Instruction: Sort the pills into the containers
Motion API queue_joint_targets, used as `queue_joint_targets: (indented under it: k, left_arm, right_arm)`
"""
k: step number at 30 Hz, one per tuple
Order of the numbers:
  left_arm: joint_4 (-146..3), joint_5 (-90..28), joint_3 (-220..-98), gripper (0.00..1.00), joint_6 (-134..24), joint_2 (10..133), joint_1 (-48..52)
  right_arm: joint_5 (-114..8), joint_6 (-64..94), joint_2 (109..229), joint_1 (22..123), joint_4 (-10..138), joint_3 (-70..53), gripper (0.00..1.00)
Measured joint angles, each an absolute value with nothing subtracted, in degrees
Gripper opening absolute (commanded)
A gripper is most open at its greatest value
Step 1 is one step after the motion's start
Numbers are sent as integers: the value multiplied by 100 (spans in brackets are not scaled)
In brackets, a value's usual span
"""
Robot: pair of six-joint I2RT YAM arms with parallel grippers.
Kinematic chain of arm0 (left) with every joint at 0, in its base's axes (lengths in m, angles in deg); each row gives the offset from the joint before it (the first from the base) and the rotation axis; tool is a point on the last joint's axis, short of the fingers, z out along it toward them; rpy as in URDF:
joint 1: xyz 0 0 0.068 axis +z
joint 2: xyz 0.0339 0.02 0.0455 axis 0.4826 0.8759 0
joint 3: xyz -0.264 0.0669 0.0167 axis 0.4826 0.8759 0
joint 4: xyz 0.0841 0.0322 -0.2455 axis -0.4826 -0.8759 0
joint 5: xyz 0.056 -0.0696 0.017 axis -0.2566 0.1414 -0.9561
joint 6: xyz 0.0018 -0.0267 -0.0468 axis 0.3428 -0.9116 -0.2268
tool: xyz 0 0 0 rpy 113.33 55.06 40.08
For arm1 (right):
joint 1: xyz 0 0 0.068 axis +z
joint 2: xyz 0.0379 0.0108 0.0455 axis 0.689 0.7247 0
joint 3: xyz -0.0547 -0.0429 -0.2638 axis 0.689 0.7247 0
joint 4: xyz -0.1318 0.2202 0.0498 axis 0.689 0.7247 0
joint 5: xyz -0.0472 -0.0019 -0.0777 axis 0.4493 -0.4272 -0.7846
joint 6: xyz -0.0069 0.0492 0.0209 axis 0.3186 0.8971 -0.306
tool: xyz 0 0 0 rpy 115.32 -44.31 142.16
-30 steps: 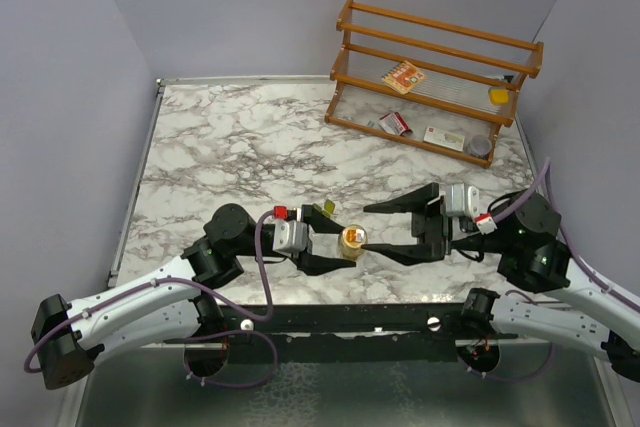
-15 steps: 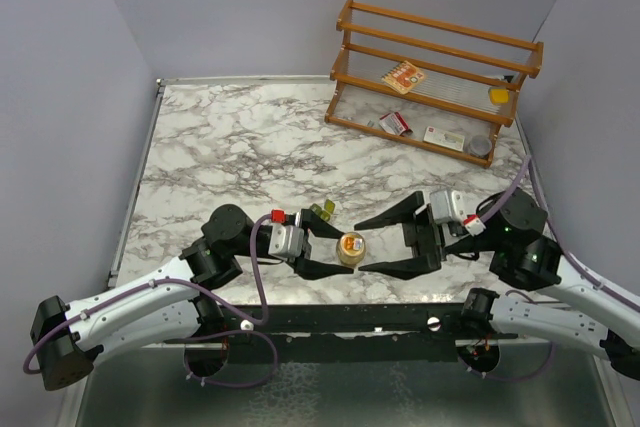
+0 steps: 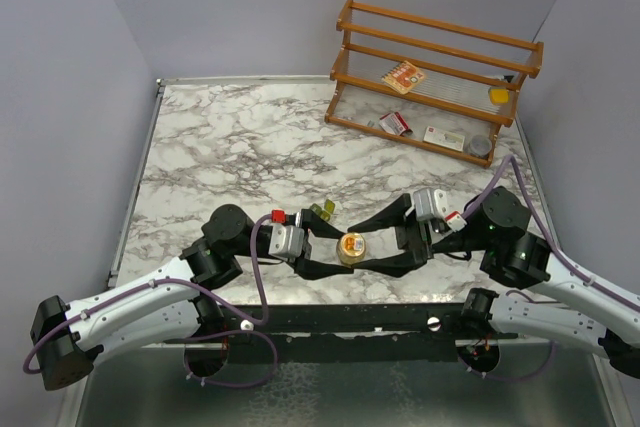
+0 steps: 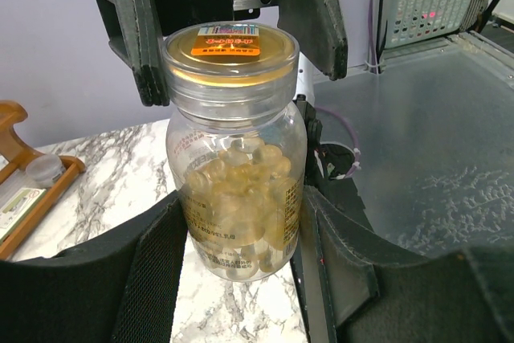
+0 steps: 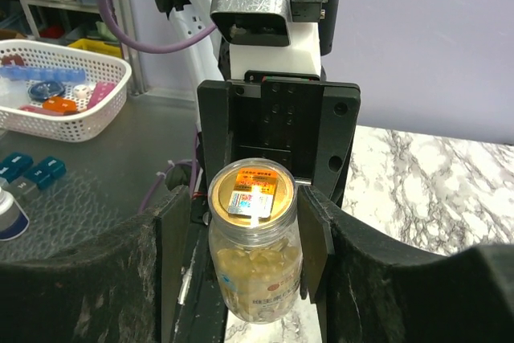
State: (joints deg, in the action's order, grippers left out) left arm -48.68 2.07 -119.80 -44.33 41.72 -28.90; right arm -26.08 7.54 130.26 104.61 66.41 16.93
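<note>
Centrally, bottle (image 3: 351,247) in left pincer (image 3: 343,253), olive pill box (image 3: 322,211) behind, rack (image 3: 344,27) beyond.

No word or number can be made out. On the bottle (image 4: 237,198), the lid's orange label (image 4: 229,40) carries a barcode-like strip and tiny blurred characters. Faint print on its side is illegible, and the printing on the red-and-white cartons (image 3: 403,77) in the rack (image 3: 344,25) is too small to read.
</note>
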Motion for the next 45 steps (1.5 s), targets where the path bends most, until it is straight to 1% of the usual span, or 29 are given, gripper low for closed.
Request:
queue_joint_targets:
  k: [7,14,17,23,33,41,45]
  left_arm:
    - [-4866,183,-11980,0,-4428,4189,-2890]
    - [-4868,181,-11980,0,-4428,4191,-2892]
    - [-4866,181,-11980,0,-4426,4191,-2892]
    - [-4877,109,-11980,0,-4428,4178,-2897]
    - [-4988,-258,-11980,0,-4431,4121,-2903]
    - [-5172,-739,-11993,0,-4409,4086,-2903]
    - [-5270,-1030,-11993,0,-4348,4060,-2903]
  right_arm:
    - [-2608,759,13050,10461,6639,1697,55]
    - [-2632,756,13050,10459,6630,1697,46]
    - [-2675,756,13053,10459,6624,1697,40]
    - [-2759,737,13074,10459,6633,1697,38]
    - [-3010,592,13120,10457,6724,1638,32]
    - [-3436,466,13238,10457,7043,1464,27]
    - [-3644,418,13286,10455,7057,1459,26]
